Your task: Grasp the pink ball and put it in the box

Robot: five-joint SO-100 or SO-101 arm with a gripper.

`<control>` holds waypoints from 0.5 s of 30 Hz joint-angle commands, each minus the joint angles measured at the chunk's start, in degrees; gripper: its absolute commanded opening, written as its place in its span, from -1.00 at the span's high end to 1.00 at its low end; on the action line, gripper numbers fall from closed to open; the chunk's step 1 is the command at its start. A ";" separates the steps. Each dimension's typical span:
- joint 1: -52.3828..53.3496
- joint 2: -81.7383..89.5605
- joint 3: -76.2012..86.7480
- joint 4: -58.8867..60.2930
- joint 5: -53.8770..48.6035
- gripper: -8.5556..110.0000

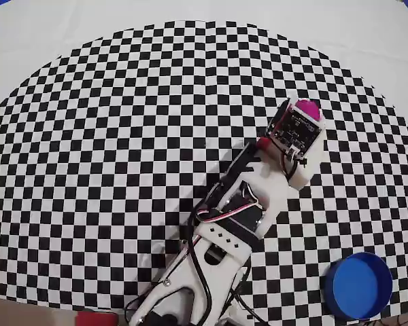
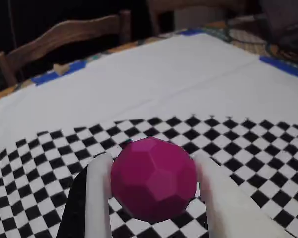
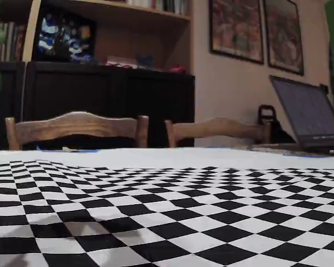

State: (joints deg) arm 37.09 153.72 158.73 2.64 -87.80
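From my remote station, the wrist view showed the gripper (image 2: 154, 198) with its two white fingers (image 2: 98, 198) parted just wide enough to bracket the pink ball (image 2: 154, 178); each finger sat against a side of the ball, so I read it as clamped on the ball. I could not tell whether the ball rested on the cloth or hung just above it.

The ball was magenta and matte, and up close it looked faceted, built of small flat panels. The fingers were smooth white plastic.

In the overhead view the ball (image 1: 306, 109) peeked out past the wrist's circuit board, over the right part of the black-and-white checkered cloth (image 1: 122, 136). The arm (image 1: 238, 217), white with black motor blocks and loose cables, reached up toward it from the bottom edge.

The box (image 1: 359, 285) stood near the lower right corner, well apart from the ball. It was a round bright-blue shallow tub with a raised rim, and I saw only blue inside it.

The fixed view showed the checkered cloth, wooden chairs (image 3: 75, 128) and a laptop (image 3: 306, 114)
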 commanded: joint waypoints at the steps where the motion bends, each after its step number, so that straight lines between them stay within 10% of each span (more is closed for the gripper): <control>1: 2.20 2.02 0.09 0.18 -0.44 0.85; 15: 10.11 3.43 2.37 0.18 -0.44 0.85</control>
State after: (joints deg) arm 46.14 155.48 161.37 2.72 -87.80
